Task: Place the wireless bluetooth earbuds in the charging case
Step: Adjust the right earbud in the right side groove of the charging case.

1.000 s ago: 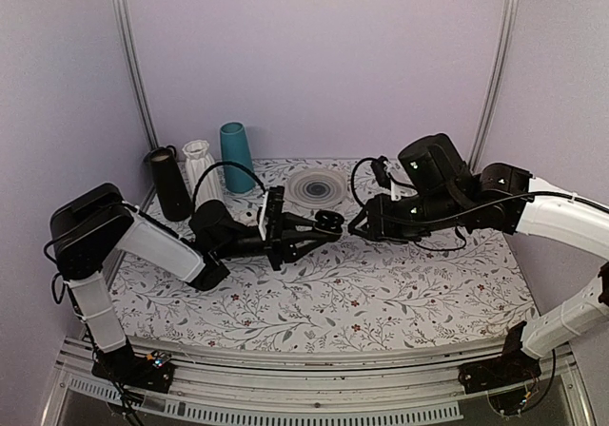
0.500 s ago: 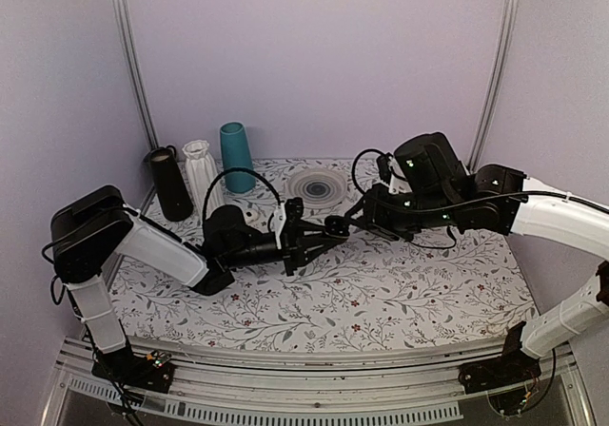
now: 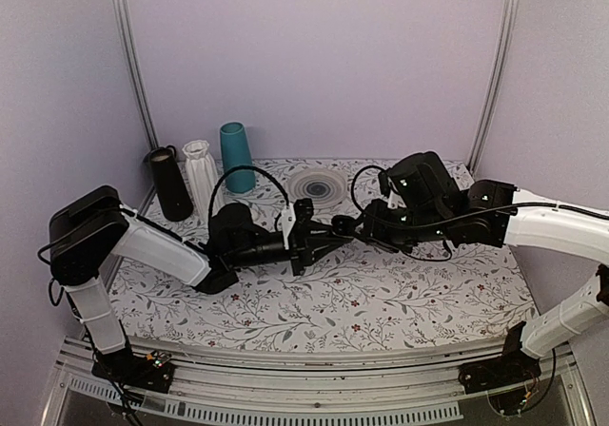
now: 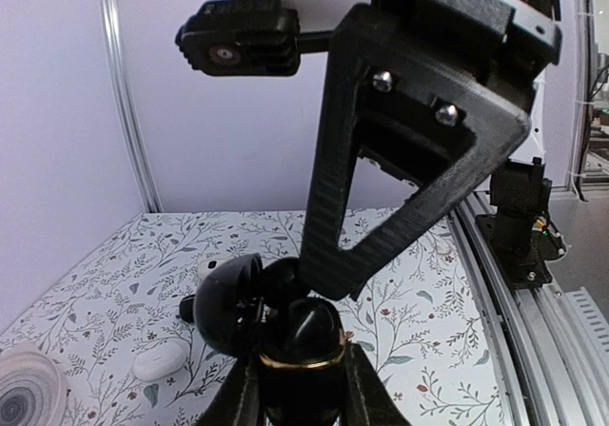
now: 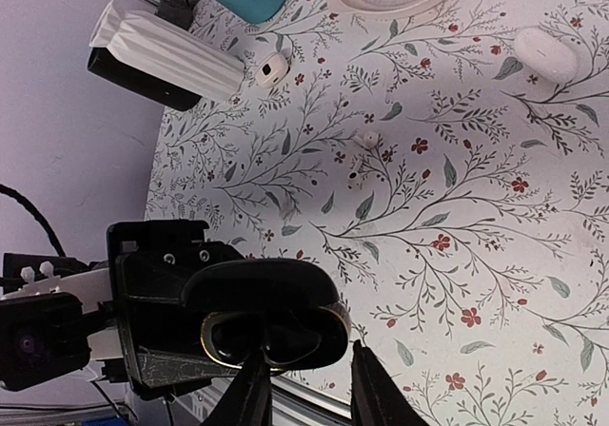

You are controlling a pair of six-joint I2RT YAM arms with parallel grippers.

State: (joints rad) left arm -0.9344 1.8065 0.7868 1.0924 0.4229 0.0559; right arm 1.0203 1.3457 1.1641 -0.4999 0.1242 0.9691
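Observation:
My left gripper [image 3: 328,232] is shut on the charging case [image 3: 340,226], a black pebble with a gold rim, and holds it above the cloth. In the left wrist view the case [image 4: 303,350] sits between my fingers with its lid [image 4: 224,302] swung open to the left. My right gripper [image 3: 359,226] is right at the case's open mouth. In the right wrist view its fingers [image 5: 249,393] stand apart in front of the gold-rimmed opening [image 5: 271,338], with nothing visible between them. A glossy dark shape sits in the case; I cannot make out the earbuds.
A black vase [image 3: 169,183], white ribbed vase [image 3: 198,166] and teal vase [image 3: 235,145] stand at the back left, with a striped disc [image 3: 315,186] beside them. A white oval pebble [image 5: 545,53] and a small white device [image 5: 271,67] lie on the floral cloth.
My left gripper has carried the open case to the right. My right gripper has come left and down until its fingertips reach the case's mouth.

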